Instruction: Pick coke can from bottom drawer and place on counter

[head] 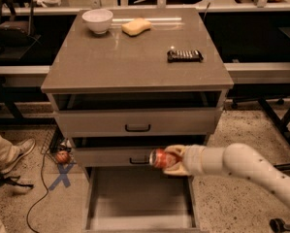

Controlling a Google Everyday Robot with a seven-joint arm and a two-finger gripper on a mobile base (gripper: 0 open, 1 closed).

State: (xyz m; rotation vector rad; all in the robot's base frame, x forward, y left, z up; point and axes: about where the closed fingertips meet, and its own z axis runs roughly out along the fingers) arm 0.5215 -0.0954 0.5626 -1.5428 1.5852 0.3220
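Bench (135,62) obstructed by bowl (97,20) at rear left, sponge (136,26) at rear centre, dark packet (184,56) at right; centre and front left unoccupied. Gripper (169,159), clasping coke can (159,158), below bench front edge, above open bottom drawer (139,200).

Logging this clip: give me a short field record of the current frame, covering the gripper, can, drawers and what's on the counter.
gripper: shut on coke can, over the bottom drawer, level with the middle drawer front
coke can: held sideways, resting on no surface
bottom drawer: pulled open
counter: holds white bowl, yellow sponge, dark packet; can not yet there
floor: red-orange ball left of the cabinet
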